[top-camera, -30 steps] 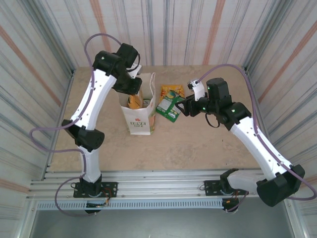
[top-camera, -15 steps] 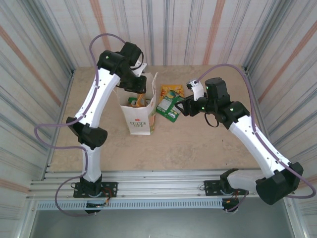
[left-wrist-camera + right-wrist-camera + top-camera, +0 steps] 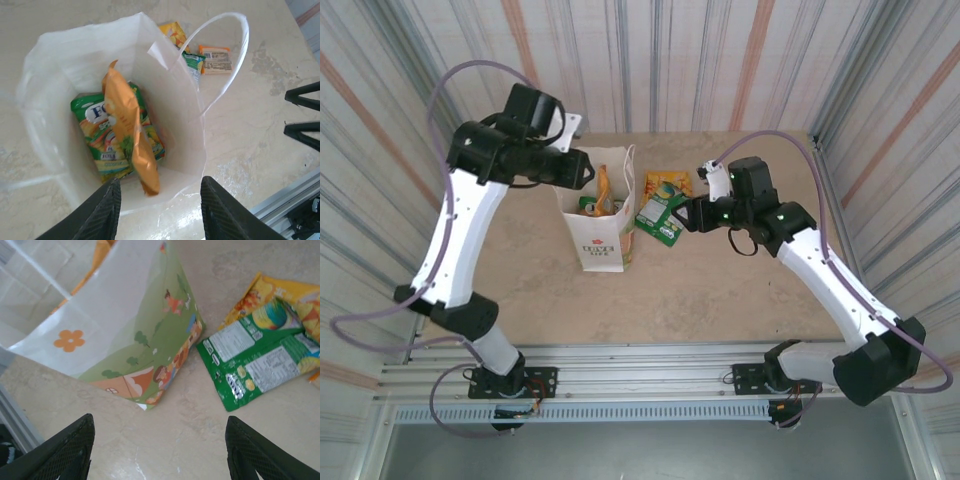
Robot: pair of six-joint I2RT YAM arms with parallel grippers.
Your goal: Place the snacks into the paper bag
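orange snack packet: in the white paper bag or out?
In. The left wrist view shows the glossy orange snack packet standing on edge inside the white paper bag, over a green packet at the bottom.

A pale beige, marbled surface [image 3: 720, 290] carries faint darker blotches. Corrugated walls [image 3: 720, 60], whitish with grey and rust-red vertical stripes, close it in at the back and on both sides. Along its near edge runs a silver metal rail [image 3: 650, 378], with a ribbed strip [image 3: 650, 412] just below.
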